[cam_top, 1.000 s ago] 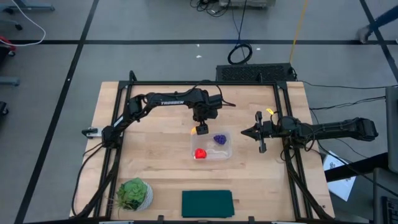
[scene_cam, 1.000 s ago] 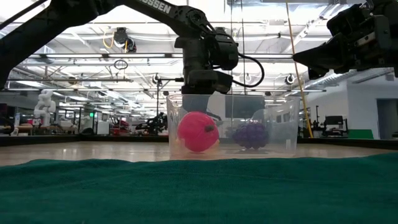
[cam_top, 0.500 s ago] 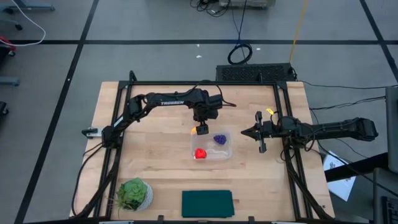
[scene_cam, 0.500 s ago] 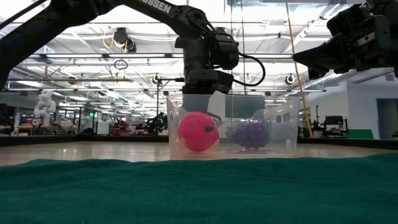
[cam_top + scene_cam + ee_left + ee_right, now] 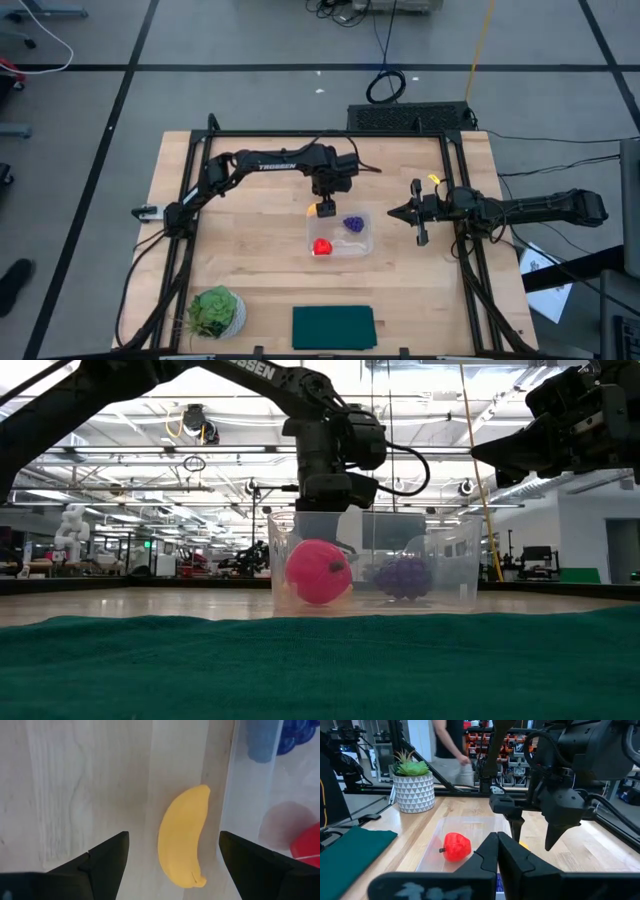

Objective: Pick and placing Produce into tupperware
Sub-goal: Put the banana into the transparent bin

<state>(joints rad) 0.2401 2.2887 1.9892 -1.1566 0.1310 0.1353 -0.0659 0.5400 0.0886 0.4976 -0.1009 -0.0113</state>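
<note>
The clear tupperware (image 5: 341, 233) stands on the table's middle. Inside it lie the red round fruit (image 5: 321, 247) and the purple grape cluster (image 5: 353, 223). The yellow banana (image 5: 182, 840) lies flat on the wood just outside the tupperware's back wall, near its left corner; it also shows in the high view (image 5: 312, 211). My left gripper (image 5: 173, 836) hangs open above the banana, pointing down, one finger on each side of it, touching nothing. My right gripper (image 5: 414, 213) is shut and empty, hovering to the right of the tupperware.
A potted green plant (image 5: 213, 311) and a dark green cloth (image 5: 333, 326) sit near the table's front edge. Black frame rails (image 5: 452, 190) run along the table's sides. A person (image 5: 447, 745) moves in the room beyond the table.
</note>
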